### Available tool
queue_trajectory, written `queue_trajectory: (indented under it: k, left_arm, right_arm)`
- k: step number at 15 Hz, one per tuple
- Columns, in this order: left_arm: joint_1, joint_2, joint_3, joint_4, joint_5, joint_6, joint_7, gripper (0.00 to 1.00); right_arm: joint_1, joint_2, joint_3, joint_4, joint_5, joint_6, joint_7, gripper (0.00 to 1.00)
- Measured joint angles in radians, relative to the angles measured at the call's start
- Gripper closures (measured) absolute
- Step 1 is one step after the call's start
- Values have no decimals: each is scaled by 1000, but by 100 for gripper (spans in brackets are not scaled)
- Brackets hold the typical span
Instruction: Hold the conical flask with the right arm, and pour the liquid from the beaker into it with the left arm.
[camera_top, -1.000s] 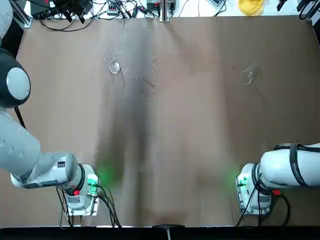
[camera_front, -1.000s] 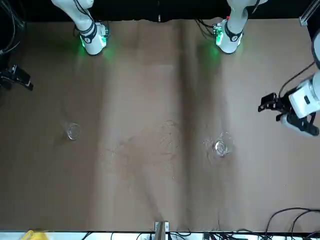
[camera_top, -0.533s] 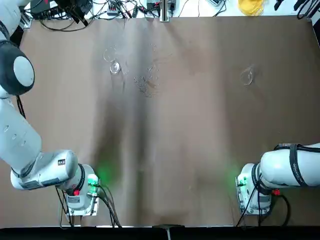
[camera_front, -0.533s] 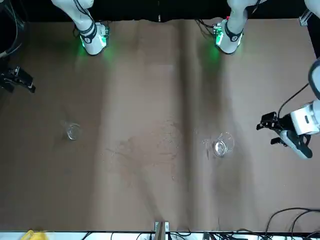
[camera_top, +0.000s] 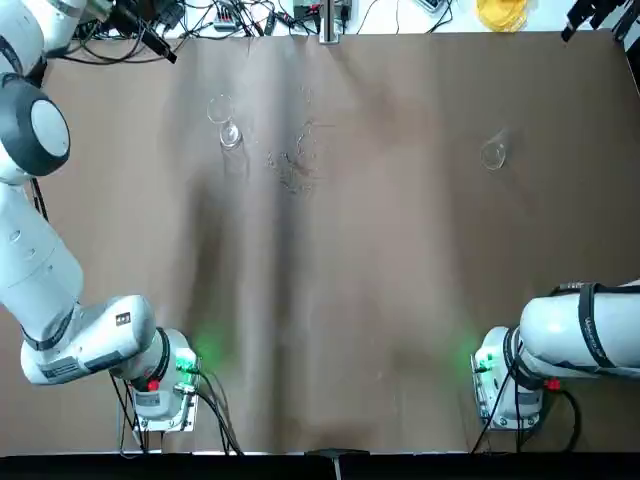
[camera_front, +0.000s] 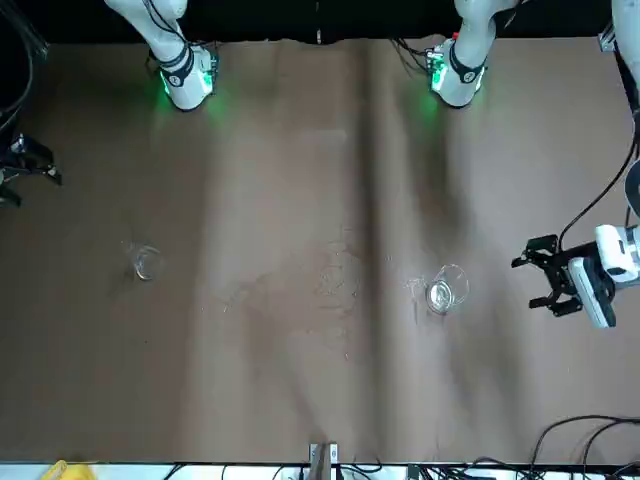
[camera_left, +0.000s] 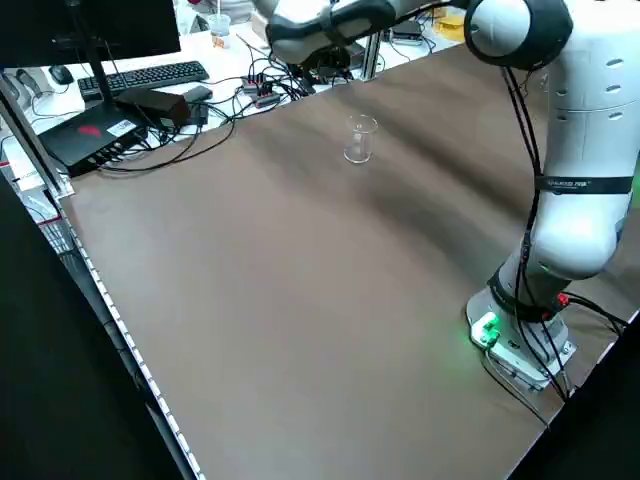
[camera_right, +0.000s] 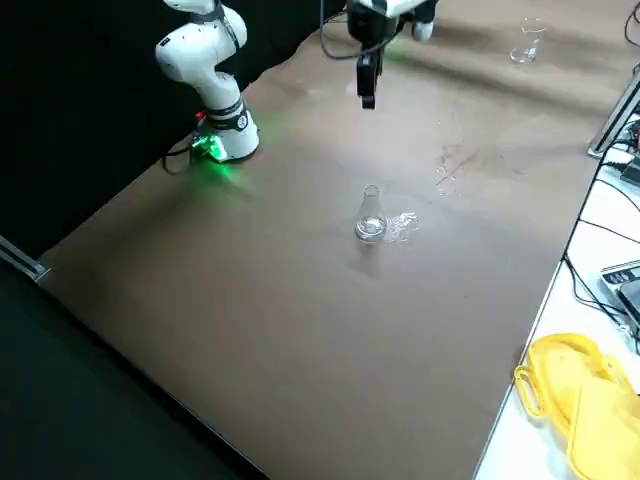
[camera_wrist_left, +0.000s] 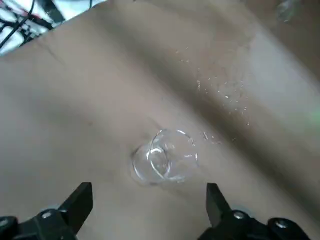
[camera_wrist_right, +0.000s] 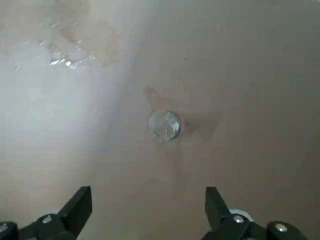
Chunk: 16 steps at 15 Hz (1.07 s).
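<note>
Writing: none legible on the glassware or the table; a short dark marking on the right arm (camera_top: 585, 338) cannot be read.

Conical flask (camera_right: 369, 222): small clear glass, wide round base tapering to a narrow neck, upright on the table. It stands well apart from the right gripper (camera_wrist_right: 147, 210), ahead of the fingers (camera_wrist_right: 77, 206), which are spread wide and hold nothing. In the right wrist view the flask (camera_wrist_right: 163, 125) shows as a round glassy disc seen from above. A patch of glinting droplets (camera_right: 405, 224) lies just beside it.

Beaker (camera_left: 359, 139): small clear glass cylinder, straight sides, bright round rim, upright. It sits ahead of the left gripper (camera_wrist_left: 150, 210), between the lines of its two black fingers (camera_wrist_left: 215, 202) but not touched; the fingers are spread apart and empty. Front view shows the left gripper (camera_front: 548, 277) to one side of the beaker (camera_front: 441, 291), apart from it.

Table (camera_top: 380, 280): matt brown sheet with soft lengthwise creases. Scattered wet specks (camera_top: 292, 165) lie between the two glasses, nearer the beaker.

Left arm (camera_top: 45, 250): white shell, grey joint bands, green light at the base.

Surroundings: cables (camera_top: 200, 15) along the far edge, a yellow plastic item (camera_right: 575, 400), a keyboard (camera_left: 140, 77) on a side desk. Nothing stands between either gripper and its glass.
</note>
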Motion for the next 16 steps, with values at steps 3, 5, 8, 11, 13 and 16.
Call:
queue_trajectory:
  k: [3, 5, 8, 11, 13, 16]
  left_arm:
    - [32, 68, 1, 0, -120, 0, 255, 0]
    - [52, 110, 1, -2, -194, -5, 434, 0]
    - [72, 200, 1, -8, -316, -56, 679, 0]
    - [100, 286, 2, -8, -364, -161, 864, 0]
    - [119, 333, 2, -8, -369, -228, 932, 0]
    - [129, 396, 2, -2, -422, -242, 1079, 0]
  right_arm:
    - [-69, 47, -2, -2, 81, 0, -184, 0]
    - [-101, 80, -2, -3, 111, 0, -268, 0]
    - [-159, 132, -3, -5, 187, 0, -455, 0]
    - [-215, 187, -3, -7, 243, -9, -606, 0]
    - [-243, 221, -3, -10, 294, -47, -707, 0]
    - [-291, 269, -3, -22, 377, -96, -860, 0]
